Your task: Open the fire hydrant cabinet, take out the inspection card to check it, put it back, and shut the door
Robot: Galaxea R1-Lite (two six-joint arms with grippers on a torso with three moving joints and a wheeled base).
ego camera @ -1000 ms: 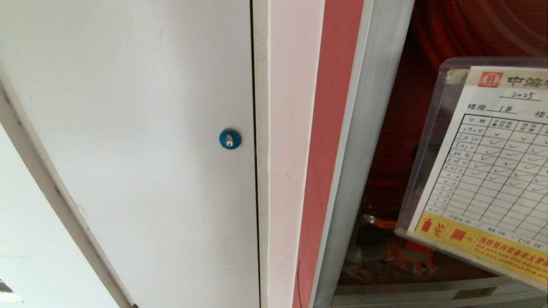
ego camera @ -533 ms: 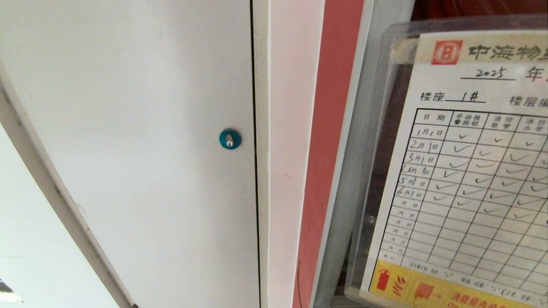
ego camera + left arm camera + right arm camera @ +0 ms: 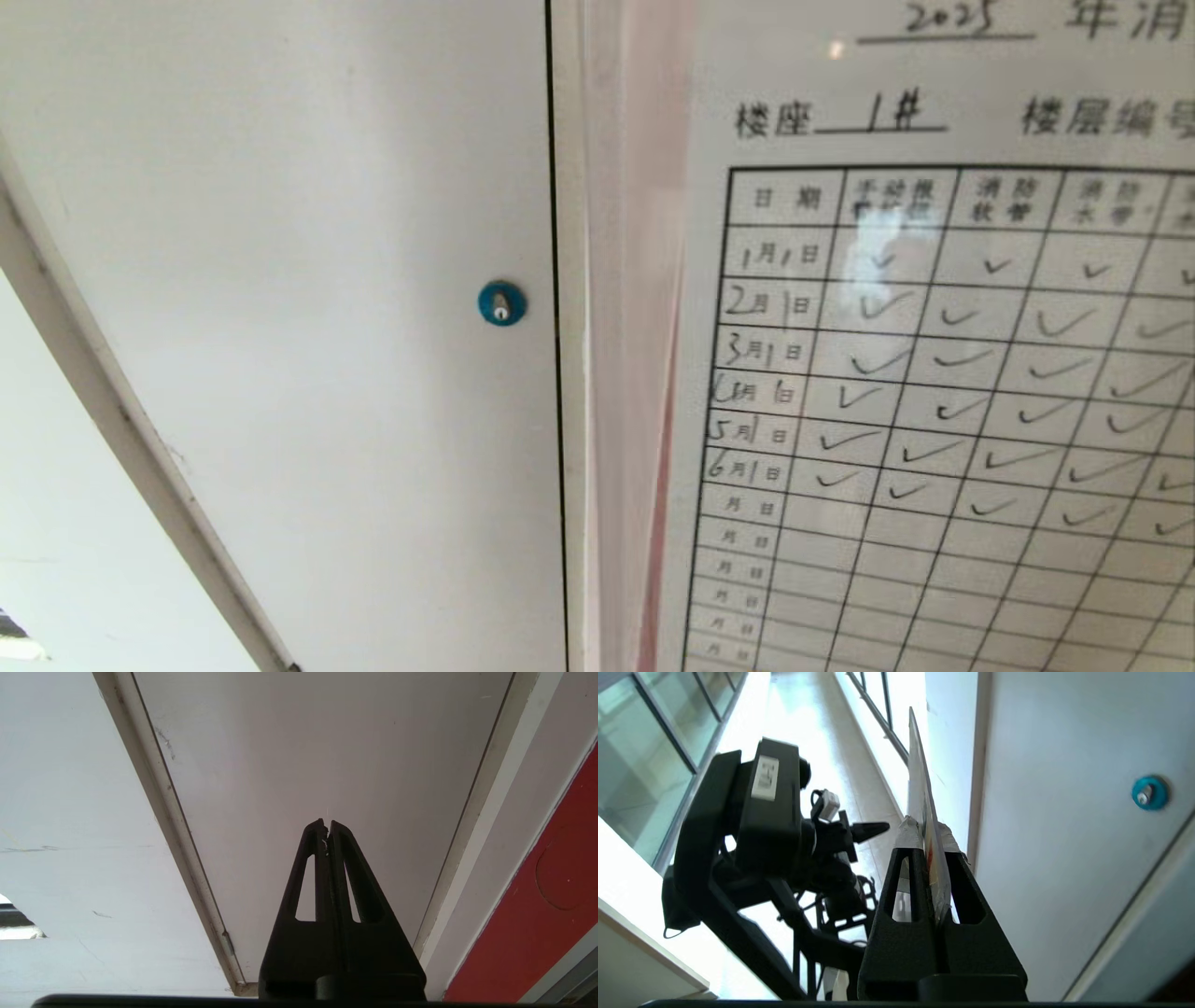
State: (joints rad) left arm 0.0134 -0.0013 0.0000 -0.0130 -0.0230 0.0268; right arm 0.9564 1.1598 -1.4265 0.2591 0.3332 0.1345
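The inspection card [image 3: 934, 373], a laminated white sheet with a black grid of check marks, fills the right half of the head view, close to the camera. My right gripper [image 3: 927, 833] is shut on the card [image 3: 920, 774], seen edge-on between the taped fingertips. The fire hydrant cabinet is almost wholly hidden behind the card; its red side strip [image 3: 551, 905] and a corner of silver frame [image 3: 577, 968] show in the left wrist view. The cabinet's door is out of view. My left gripper [image 3: 327, 823] is shut and empty, parked facing the white door.
A plain white door [image 3: 327, 327] with a blue round lock [image 3: 502, 303] takes up the left of the head view; the lock [image 3: 1149, 792] also shows beside the right gripper. The robot's own left arm and gripper [image 3: 770, 812] stand behind the card, before a bright windowed corridor.
The card has come up and leftward, much closer to the head camera, and now covers the red cabinet interior and silver frame. The left arm has not moved.
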